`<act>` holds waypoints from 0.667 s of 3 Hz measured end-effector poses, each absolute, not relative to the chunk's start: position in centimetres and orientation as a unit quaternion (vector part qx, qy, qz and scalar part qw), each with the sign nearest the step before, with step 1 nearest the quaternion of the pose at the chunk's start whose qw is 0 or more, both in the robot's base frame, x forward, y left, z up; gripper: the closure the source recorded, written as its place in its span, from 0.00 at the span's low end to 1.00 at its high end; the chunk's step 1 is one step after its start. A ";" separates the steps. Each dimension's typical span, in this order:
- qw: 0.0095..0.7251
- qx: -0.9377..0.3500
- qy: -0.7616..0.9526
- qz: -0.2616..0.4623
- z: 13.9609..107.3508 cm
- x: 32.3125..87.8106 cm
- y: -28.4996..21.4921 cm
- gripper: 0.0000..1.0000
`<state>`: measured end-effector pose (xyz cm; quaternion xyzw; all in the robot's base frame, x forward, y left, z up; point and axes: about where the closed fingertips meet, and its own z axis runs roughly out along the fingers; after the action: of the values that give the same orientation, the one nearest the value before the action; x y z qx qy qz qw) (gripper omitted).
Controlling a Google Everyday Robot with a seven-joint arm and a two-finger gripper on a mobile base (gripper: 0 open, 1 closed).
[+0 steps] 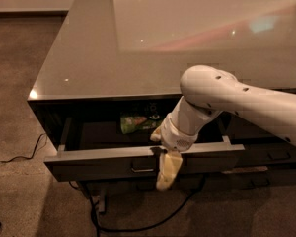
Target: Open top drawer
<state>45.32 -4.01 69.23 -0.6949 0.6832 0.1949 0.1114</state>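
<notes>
The top drawer [103, 164] stands pulled out from under the glossy countertop [113, 53]. Its dark front has a slim metal loop handle [142, 168] at the centre, and its grey inner walls show. My gripper [160, 159] sits at the drawer's front edge, just right of the handle. One pale finger [167, 171] hangs down over the outside of the front panel. The other finger [157, 134] is inside the drawer, so the two stand apart astride the panel's top edge. My white arm [237, 95] reaches in from the right.
A green packet [135, 123] lies at the back of the open drawer. Narrower dark drawers [276, 154] sit to the right. Black cables [138, 226] run over the carpet under the cabinet and off to the left [19, 157].
</notes>
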 end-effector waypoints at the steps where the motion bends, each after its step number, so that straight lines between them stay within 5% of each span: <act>1: 0.040 -0.719 0.646 0.254 70.6 38.8 -3.4 0.00; 2: 0.015 -0.722 0.639 0.265 70.8 37.5 -4.0 0.00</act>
<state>37.55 -4.01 70.82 -0.7217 0.6393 0.2650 0.0153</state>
